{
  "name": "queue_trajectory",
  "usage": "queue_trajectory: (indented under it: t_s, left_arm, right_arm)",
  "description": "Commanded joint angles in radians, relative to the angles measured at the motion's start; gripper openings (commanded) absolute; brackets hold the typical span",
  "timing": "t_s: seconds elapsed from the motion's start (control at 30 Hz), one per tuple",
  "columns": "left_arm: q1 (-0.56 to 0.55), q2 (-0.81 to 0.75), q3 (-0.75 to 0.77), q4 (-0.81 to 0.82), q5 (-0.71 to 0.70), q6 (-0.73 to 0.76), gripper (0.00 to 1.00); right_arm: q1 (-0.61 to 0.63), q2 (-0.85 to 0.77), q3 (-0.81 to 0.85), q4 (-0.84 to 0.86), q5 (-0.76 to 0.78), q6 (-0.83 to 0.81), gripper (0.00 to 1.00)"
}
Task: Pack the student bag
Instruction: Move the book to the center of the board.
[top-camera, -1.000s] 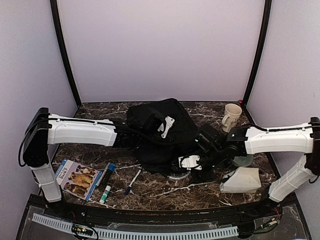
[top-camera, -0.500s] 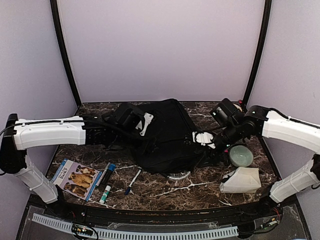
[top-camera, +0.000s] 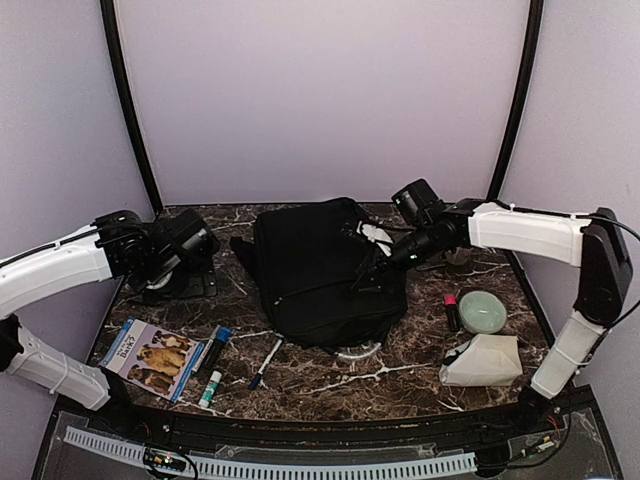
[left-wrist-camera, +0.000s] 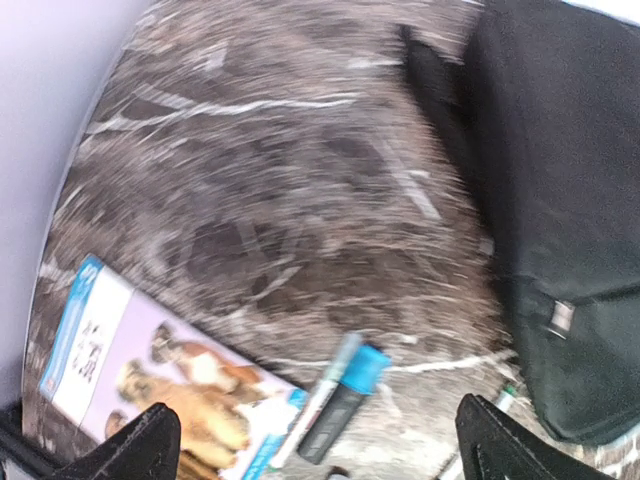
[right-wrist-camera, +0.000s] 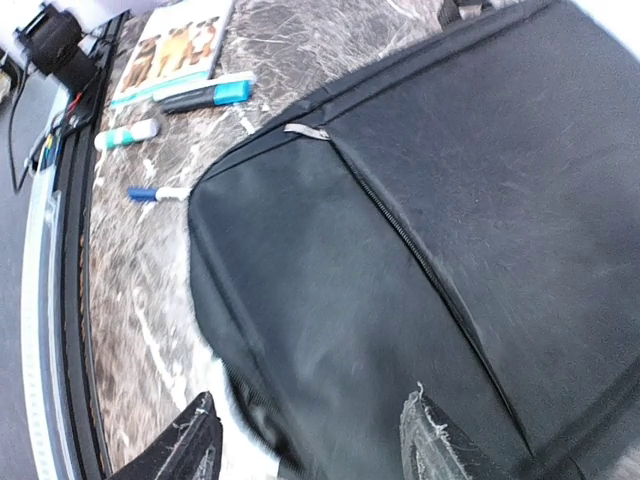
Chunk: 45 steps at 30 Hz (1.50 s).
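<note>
The student bag (top-camera: 320, 270), a big black backpack, lies flat in the middle of the marble table. My left gripper (top-camera: 185, 268) hangs left of it, apart from it, over bare table. In the left wrist view that gripper (left-wrist-camera: 320, 455) is wide open and empty, with the bag (left-wrist-camera: 560, 200) at the right edge. My right gripper (top-camera: 375, 243) hovers over the bag's far right part. In the right wrist view it (right-wrist-camera: 315, 445) stands open, its fingertips (right-wrist-camera: 435, 440) above the bag's fabric (right-wrist-camera: 450, 200) near an edge, with nothing clamped.
Near the front left lie a dog book (top-camera: 152, 357), a blue-capped marker (top-camera: 213, 347), a glue stick (top-camera: 209, 388) and a pen (top-camera: 265, 363). At the right are a green bowl (top-camera: 483, 311), a small red item (top-camera: 451, 310) and a white pouch (top-camera: 483, 360).
My left gripper opened and drew back leftward off the bag. My right arm swung from the bag's near right side to its far right side.
</note>
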Motion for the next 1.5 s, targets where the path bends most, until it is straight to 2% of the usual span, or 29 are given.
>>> queue_trajectory:
  t_s: [0.0,0.27,0.43,0.6,0.67,0.8,1.0,1.27,1.47]
  left_arm:
    - [0.08,-0.134,-0.116,-0.161,-0.025,-0.251,0.99]
    - [0.24,-0.365,-0.313,-0.155,0.028,-0.403,0.99]
    - [0.354,-0.397,-0.384,-0.124,0.083,-0.39,0.99]
    - [0.401,-0.432,-0.459,-0.141,0.106,-0.488,0.99]
    - [0.439,-0.441,-0.486,-0.124,0.112,-0.481,0.99]
    - [0.538,-0.426,-0.524,-0.067,0.173,-0.427,0.97]
    - [0.648,-0.374,-0.593,-0.01,0.282,-0.451,0.97]
    - [0.669,-0.322,-0.664,0.096,0.356,-0.485,0.96]
    - [0.677,-0.229,-0.684,0.217,0.376,-0.441,0.96]
  right_arm:
    - [-0.014,0.141,0.058,0.099,-0.093,0.111,0.6]
    - [-0.015,0.192,0.013,0.116,-0.089,0.117,0.6]
    - [-0.013,0.19,0.004,0.111,-0.102,0.112,0.61]
    - [-0.015,0.197,0.003,0.096,-0.108,0.096,0.61]
    - [-0.014,0.198,0.004,0.09,-0.111,0.092,0.61]
    - [-0.015,0.204,0.014,0.061,-0.114,0.075,0.61]
    - [-0.014,0.21,0.021,0.036,-0.109,0.054,0.61]
    - [-0.015,0.229,0.05,-0.03,-0.081,0.002,0.61]
    - [-0.014,0.234,0.062,-0.058,-0.077,-0.01,0.61]
